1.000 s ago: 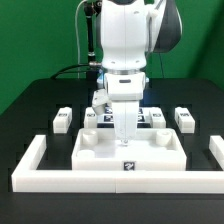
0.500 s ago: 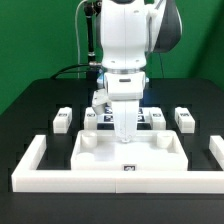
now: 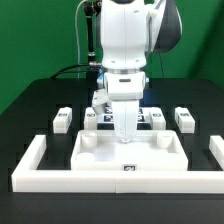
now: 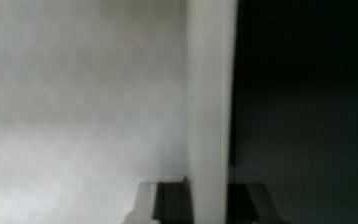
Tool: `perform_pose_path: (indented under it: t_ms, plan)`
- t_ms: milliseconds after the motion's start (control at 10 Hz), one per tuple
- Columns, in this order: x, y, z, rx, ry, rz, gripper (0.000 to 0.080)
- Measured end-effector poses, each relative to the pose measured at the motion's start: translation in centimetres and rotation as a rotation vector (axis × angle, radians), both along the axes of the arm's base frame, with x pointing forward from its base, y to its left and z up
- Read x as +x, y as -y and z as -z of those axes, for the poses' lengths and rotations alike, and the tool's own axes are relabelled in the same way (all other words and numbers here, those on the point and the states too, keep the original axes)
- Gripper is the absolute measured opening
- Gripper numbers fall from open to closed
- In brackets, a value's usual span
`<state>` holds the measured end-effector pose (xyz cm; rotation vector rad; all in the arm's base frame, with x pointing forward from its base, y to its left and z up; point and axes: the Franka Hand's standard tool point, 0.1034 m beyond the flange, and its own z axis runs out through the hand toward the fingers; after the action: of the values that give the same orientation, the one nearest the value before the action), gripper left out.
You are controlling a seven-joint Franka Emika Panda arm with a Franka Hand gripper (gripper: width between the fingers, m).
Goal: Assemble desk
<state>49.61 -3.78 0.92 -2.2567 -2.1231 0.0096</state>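
The white desk tabletop (image 3: pixel 100 158) lies flat on the black table, inside the border wall. My gripper (image 3: pixel 124 133) reaches straight down onto the tabletop's far edge, at its middle. In the wrist view the tabletop's upright rim (image 4: pixel 210 100) runs between my two dark fingers (image 4: pixel 171 205), and my gripper (image 4: pixel 210 195) is shut on it. One white leg (image 3: pixel 62 119) lies off to the exterior view's left and another leg (image 3: pixel 184 119) to its right, both clear of the tabletop.
A long low white U-shaped border wall (image 3: pixel 120 181) runs around the front and both sides of the tabletop. The marker board (image 3: pixel 108 118) lies behind my gripper. Black table surface surrounds everything, with a green backdrop behind.
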Motion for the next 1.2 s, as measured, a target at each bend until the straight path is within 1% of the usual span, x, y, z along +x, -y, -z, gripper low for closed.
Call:
perform_pose_path:
  t_ms: [100,200,400,600,900,1000,1100,1200]
  plan:
    - [0.3,-0.7,0.0,0.004,0.005,0.000,0.0054]
    - [0.8,-1.8,0.1,0.011,0.021,0.007,0.0054]
    - [2.6,-4.7,0.1,0.033,0.043,-0.004,0.0054]
    - [2.8,-7.2,0.6,0.051,0.016,0.011,0.0054]
    - [2.8,-7.3,0.5,0.031,-0.004,0.039,0.0054]
    - [2.8,-7.3,0.5,0.031,-0.003,0.040,0.0140]
    - [2.9,-7.3,0.5,0.031,-0.002,0.040,0.0140]
    - [2.9,-7.3,0.4,0.031,-0.001,0.040,0.0276]
